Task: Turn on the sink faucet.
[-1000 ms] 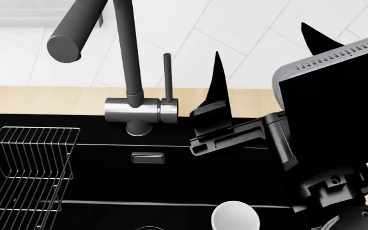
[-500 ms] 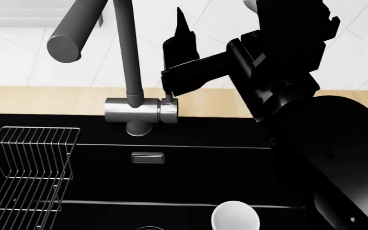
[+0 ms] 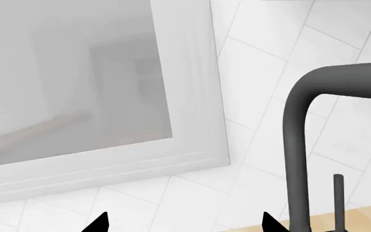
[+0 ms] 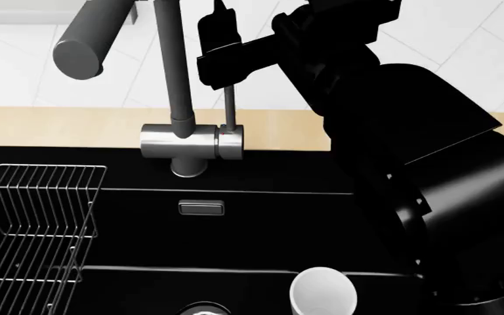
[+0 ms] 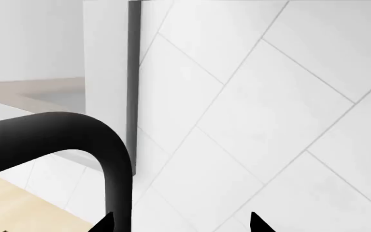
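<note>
Black sink (image 4: 261,230): wire rack (image 4: 33,230) left, white cup (image 4: 322,293) front.

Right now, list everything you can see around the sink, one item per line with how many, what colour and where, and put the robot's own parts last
sink faucet: one, dark grey neck on a steel barrel, behind the basin at centre.
faucet lever: one, thin dark upright rod, at the barrel's right end.
sink: one, black basin, filling the lower head view.
overflow slot: one, steel, on the sink's back wall.
wire dish rack: one, silver, in the sink at left.
cup: one, white, near edge of the sink.
countertop strip: one, light wood, behind the sink.
wall tiles: white, behind the countertop.
right claw: one, black, at the lever's top; grip unclear.
left claw: one, black, tips apart, away from the faucet.
</note>
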Controlling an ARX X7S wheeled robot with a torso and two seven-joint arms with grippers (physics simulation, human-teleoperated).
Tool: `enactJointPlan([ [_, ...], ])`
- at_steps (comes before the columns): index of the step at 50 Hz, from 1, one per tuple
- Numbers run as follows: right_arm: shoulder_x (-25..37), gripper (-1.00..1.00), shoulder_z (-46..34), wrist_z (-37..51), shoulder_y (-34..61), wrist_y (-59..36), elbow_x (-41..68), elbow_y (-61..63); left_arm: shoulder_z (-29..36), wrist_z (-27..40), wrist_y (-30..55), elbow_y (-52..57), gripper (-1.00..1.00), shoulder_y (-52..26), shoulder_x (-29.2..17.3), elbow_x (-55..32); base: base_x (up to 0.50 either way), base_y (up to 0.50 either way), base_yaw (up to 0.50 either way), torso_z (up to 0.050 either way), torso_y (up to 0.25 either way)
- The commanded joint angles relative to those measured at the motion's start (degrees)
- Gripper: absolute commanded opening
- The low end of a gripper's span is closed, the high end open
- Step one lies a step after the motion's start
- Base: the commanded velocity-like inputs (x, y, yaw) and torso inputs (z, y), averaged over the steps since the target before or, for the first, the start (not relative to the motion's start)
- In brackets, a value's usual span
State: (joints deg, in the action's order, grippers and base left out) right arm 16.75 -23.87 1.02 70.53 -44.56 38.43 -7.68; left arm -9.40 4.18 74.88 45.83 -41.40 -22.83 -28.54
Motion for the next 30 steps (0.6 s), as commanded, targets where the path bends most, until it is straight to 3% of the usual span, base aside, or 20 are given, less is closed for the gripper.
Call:
enactJointPlan([
  [1, -2.2, 1.0, -2.7, -2.8, 5.5, 1.9, -2.9, -8.5, 0.5, 0.4, -0.7, 0.0, 1.0, 0.2, -0.4, 0.1, 0.0, 0.0, 0.0, 0.023, -0.234],
  [14, -3.2, 1.0, -3.2, -3.4, 6.5, 2.2, -2.6, -8.8, 0.6, 0.6, -0.7, -0.1, 1.0, 0.2, -0.6, -0.3, 0.0, 0.0, 0.0, 0.026, -0.219],
  [30, -5.6, 1.0, -3.7, -5.0, 6.1, 6.2, -3.3, -15.2, 0.1, 1.9, 0.0, 0.0, 1.0, 0.1, -0.3, -0.6, 0.0, 0.0, 0.0, 0.001, -0.003],
])
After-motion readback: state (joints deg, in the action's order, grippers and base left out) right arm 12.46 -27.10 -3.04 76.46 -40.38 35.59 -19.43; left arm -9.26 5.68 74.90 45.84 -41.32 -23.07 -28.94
